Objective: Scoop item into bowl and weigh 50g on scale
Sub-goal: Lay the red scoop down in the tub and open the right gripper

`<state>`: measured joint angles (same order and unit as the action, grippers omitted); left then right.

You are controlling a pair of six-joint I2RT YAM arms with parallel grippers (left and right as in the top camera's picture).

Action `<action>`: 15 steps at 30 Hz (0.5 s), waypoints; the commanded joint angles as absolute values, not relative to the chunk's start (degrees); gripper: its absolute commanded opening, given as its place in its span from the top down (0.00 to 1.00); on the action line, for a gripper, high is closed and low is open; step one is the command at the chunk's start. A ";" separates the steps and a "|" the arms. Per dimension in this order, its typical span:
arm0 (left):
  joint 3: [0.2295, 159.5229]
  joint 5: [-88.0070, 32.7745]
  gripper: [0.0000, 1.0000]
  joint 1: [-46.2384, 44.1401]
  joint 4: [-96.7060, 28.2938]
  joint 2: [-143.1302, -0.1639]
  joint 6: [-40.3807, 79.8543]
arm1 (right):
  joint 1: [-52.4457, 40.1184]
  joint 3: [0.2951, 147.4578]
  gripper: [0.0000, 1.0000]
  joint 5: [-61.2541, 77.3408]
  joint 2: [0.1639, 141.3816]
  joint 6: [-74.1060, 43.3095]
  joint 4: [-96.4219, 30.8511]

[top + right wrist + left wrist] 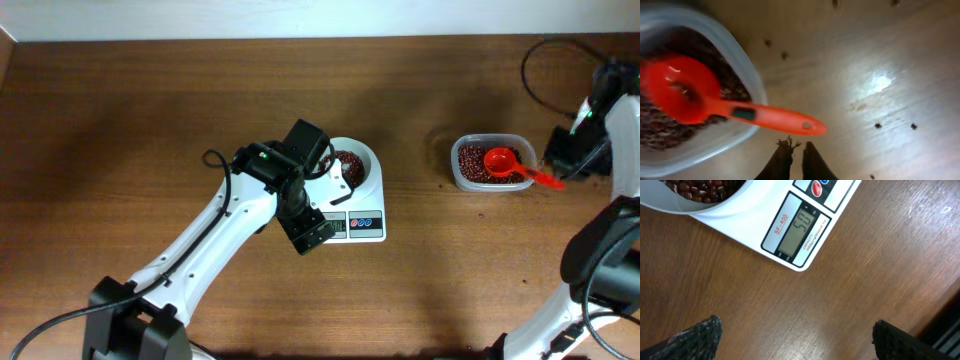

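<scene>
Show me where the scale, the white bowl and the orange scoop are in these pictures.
scale (pixel 801 230): left wrist view, on its grey display.
white bowl (pixel 372 172): overhead view, on the right side of its rim.
orange scoop (pixel 747 114): right wrist view, on the handle by the cup.

L arm (pixel 250 200) over scale (pixel 368 226), gap to tub (pixel 456 178) — open

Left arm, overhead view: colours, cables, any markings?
Left arm: white tubular links, black joint housings, a small green light near the wrist, and a thin black cable looping alongside. Jaws are black with a rough textured face. No readable markings.
</scene>
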<state>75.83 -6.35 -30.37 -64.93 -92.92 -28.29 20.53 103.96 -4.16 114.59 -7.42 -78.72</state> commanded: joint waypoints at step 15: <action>75.46 -6.15 0.01 -30.00 -64.97 -93.32 -28.82 | 18.00 109.89 0.01 14.81 113.82 -0.86 -91.26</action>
<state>75.83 -6.35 -30.37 -64.93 -92.92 -28.29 18.26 109.10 13.89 114.48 -1.26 -91.31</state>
